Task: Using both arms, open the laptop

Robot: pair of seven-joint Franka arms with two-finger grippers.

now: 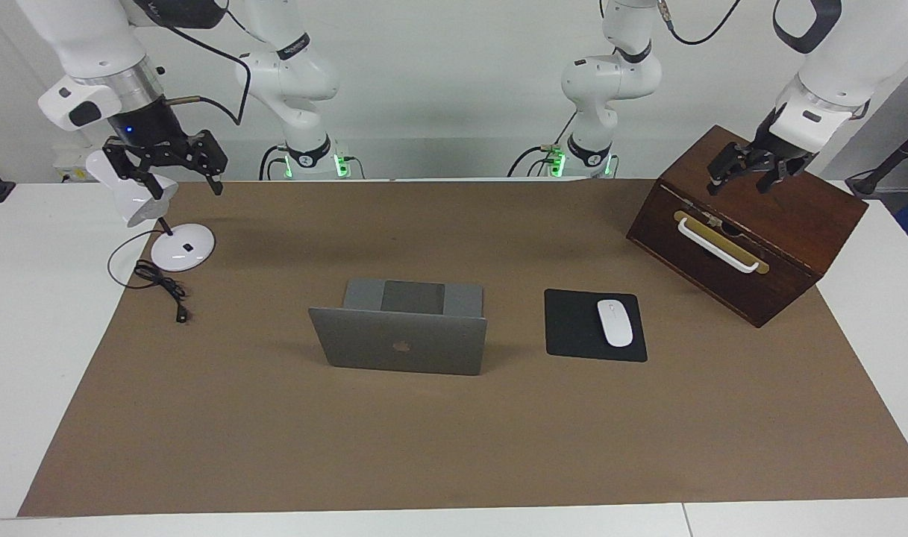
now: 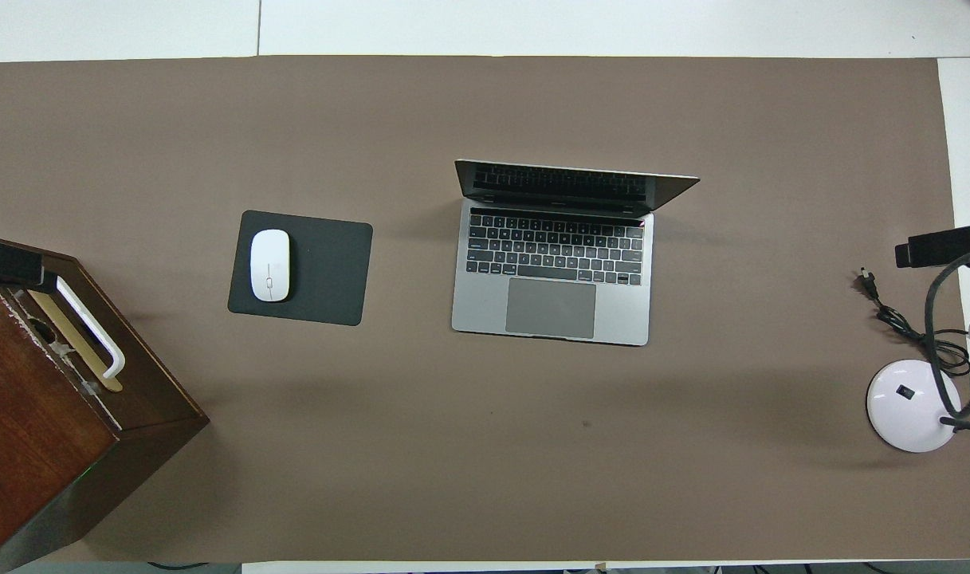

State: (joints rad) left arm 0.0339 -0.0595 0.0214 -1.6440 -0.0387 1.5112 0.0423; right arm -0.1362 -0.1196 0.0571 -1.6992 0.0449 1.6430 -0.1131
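The table [image 1: 871, 246] carries a brown mat [image 1: 454, 432], and the laptop [image 1: 400, 339] stands near the mat's middle, roughly midway between the two arms' ends of the table. Its lid is already raised to about upright, logo side turned away from the robots, with keyboard and trackpad exposed toward them in the overhead view [image 2: 552, 275]. The laptop's long axis, the hinge line, runs across the table from one arm's end toward the other, so each arm faces one short side of the machine. The wooden box [image 1: 752, 231] sits toward the left arm's end, nearer to the robots than the black mouse pad [image 1: 577, 328] with the white mouse [image 1: 615, 322], which lies just beside the laptop. The desk lamp [image 1: 163, 224] stands toward the right arm's end. The left gripper [image 1: 748, 175] hangs over the top of the wooden box, jaws apart and empty. The right gripper [image 1: 171, 168] hangs over the lamp, jaws spread and empty, although the slanted view makes the fingertip gap harder to read there. Both grippers are well apart from the laptop, which lies toward the table's middle and farther from the robots than either box or lamp. The right arm appears clearly nearer. Judged from the raised lid, the task looks essentially complete.
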